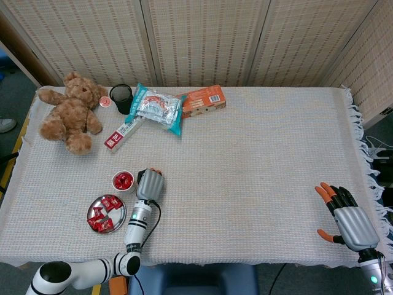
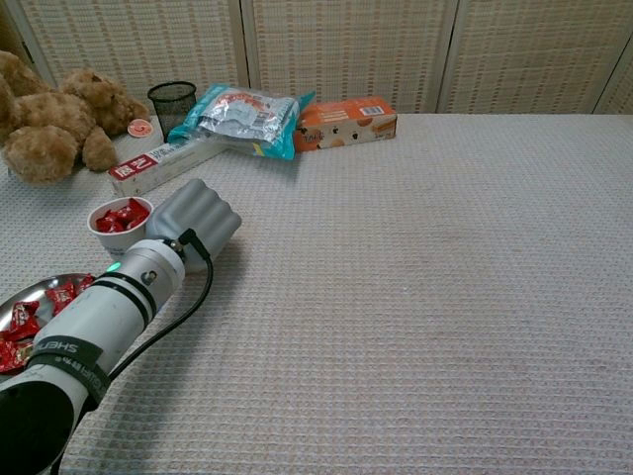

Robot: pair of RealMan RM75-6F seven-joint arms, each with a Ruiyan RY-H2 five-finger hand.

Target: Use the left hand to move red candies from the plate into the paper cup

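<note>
Surface: woven cloth [image 1: 258, 160] carries our work.
Left hand [image 1: 150, 183]: beside the paper cup [image 1: 123, 180]; its fingers are curled.
Plate [image 1: 120, 216]: red candies [image 1: 103, 215] remain.
Next: we should swing back over them.
</note>
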